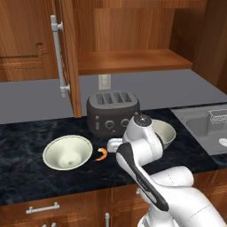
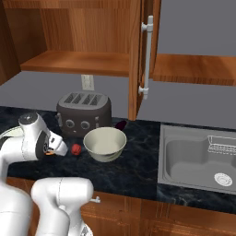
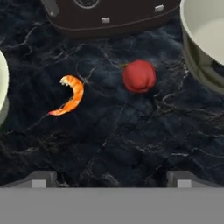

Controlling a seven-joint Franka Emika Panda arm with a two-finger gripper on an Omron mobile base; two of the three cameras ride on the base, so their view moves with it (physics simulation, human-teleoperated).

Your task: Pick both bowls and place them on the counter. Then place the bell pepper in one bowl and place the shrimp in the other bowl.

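both bowls already stand on the desk (image 1: 26, 146), so you are at the second half: loading them. the wide shallow bowl (image 1: 67, 152) sits left of the toaster (image 1: 113, 111), the deeper bowl (image 2: 104, 144) to its right, in front of it. between them lie the shrimp (image 3: 70, 95) and the bell pepper (image 3: 139, 76), apart from each other, both touching only the desk. the tool (image 3: 111, 178) hovers above them, looking down; its two dark tips are spread wide with nothing between them. judgement: the pepper pick looks to be in hand or about to start. your next move calls for centring the tips over the red lump, which sits up and right of centre in the hand view, then descending to straddle it. the pepper is a smooth, glossy, roundish thing and may roll or squirt out of a pinch. the shrimp is a thin orange crescent lying flat, harder to get under. bowls are glazed cream ceramic, the desk black veined marble-look, flat and slick.
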